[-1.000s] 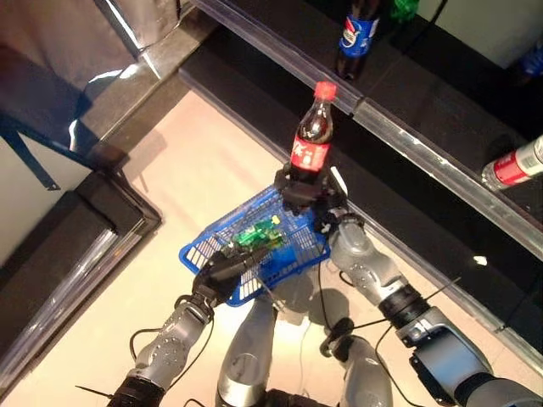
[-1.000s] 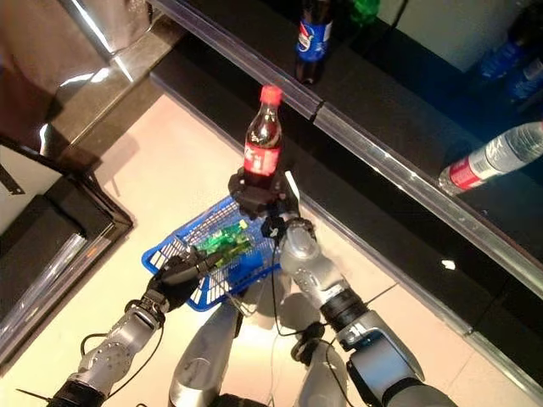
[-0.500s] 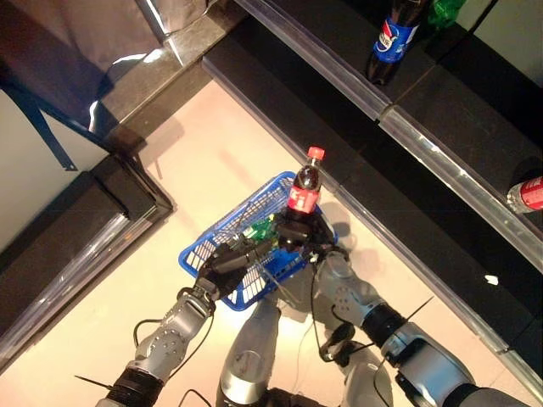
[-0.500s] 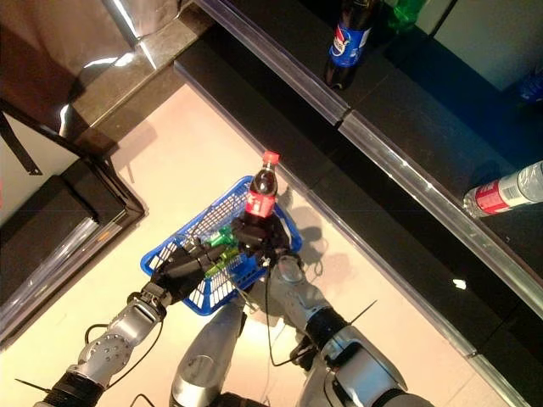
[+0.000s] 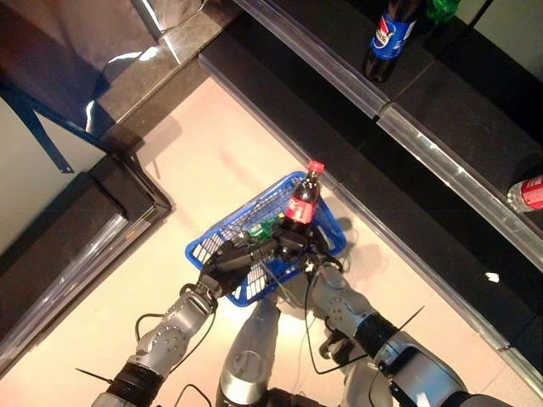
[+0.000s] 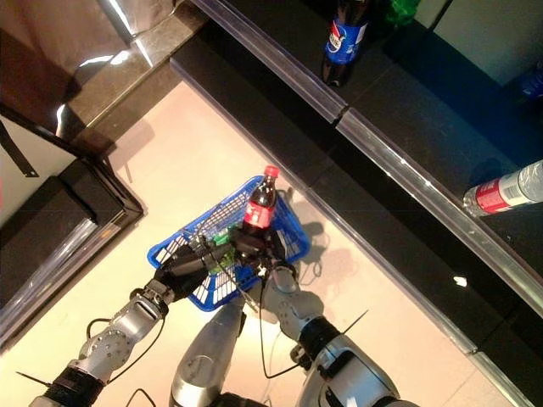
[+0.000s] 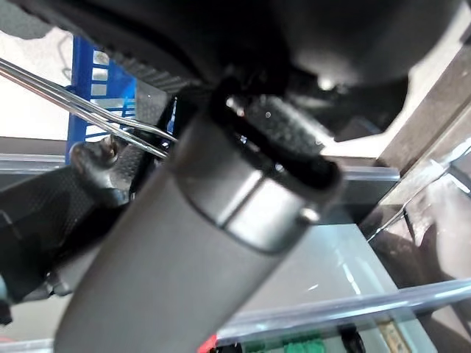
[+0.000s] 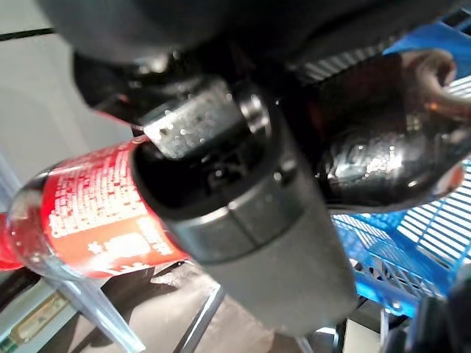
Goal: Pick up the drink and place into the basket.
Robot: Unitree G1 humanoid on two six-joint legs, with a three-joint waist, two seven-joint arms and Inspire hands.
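Observation:
A cola bottle (image 5: 302,197) with a red cap and red label stands nearly upright over the far right part of the blue wire basket (image 5: 219,236). My right hand (image 5: 297,243) is shut round its lower body, so its base is hidden. In the right wrist view the fingers wrap the bottle (image 8: 92,215) above the basket's mesh (image 8: 412,246). My left hand (image 5: 227,259) grips the basket's wire handle (image 7: 70,94) at the near side. A green packet (image 5: 265,227) lies inside the basket.
A dark shelf with a glass front rail (image 5: 424,140) runs across the far side. A blue-labelled cola bottle (image 5: 386,36) stands on it, and a red-labelled bottle (image 5: 528,193) stands on it at the right. A dark glass-edged cabinet (image 5: 76,246) stands at the left.
My right hand has brought the cola bottle down from shelf height to just over the basket's far right part. The left hand still holds the basket. The camera has shifted.

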